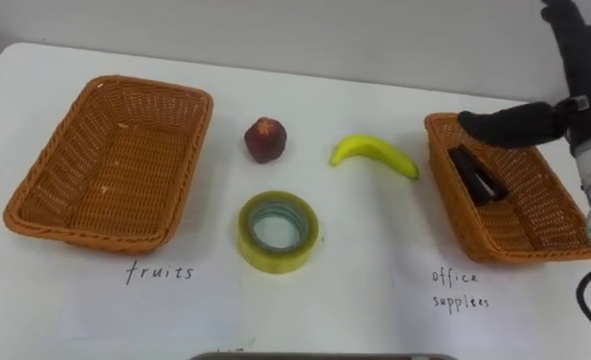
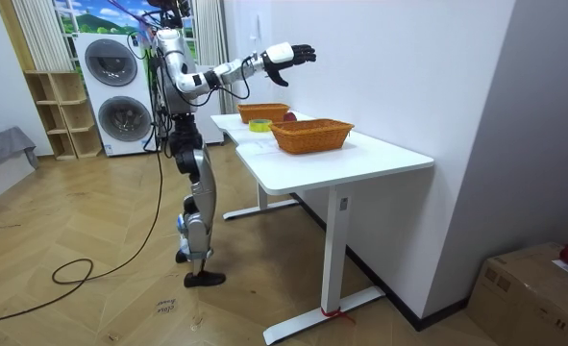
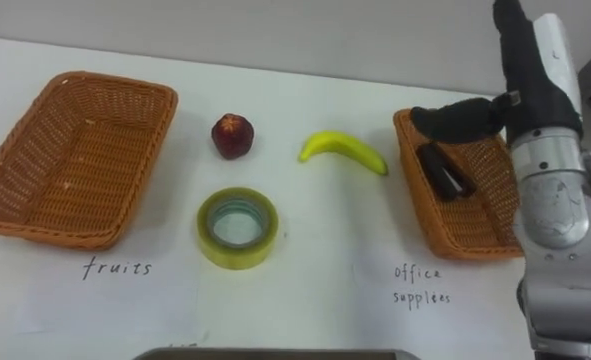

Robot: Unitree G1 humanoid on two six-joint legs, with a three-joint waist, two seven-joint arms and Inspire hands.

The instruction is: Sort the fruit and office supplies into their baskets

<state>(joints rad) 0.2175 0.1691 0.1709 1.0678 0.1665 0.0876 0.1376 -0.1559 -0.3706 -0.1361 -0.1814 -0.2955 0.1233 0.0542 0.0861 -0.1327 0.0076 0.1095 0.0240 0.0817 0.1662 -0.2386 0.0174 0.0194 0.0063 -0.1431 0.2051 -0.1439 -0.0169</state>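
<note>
A red apple (image 1: 265, 140), a yellow banana (image 1: 375, 153) and a roll of yellowish tape (image 1: 303, 242) lie on the white table between two wicker baskets. The left basket (image 1: 180, 165), labelled fruits, holds nothing. The right basket (image 1: 443, 195), labelled office supplies, holds a black stapler-like item (image 1: 475, 175). My right hand (image 1: 583, 85) hangs raised above the far right of that basket, open, fingers pointing forward, about level, its thumb sticking out over the basket's rim. It holds nothing. In the room view the hand (image 2: 288, 55) is lifted well above the table.
I stand at the long side of the white table (image 2: 360, 154), which is set against a wall. The table's front edge runs just below the handwritten labels. Washing machines (image 2: 120, 91) and a shelf stand behind me, and a cardboard box (image 2: 533, 288) sits on the floor.
</note>
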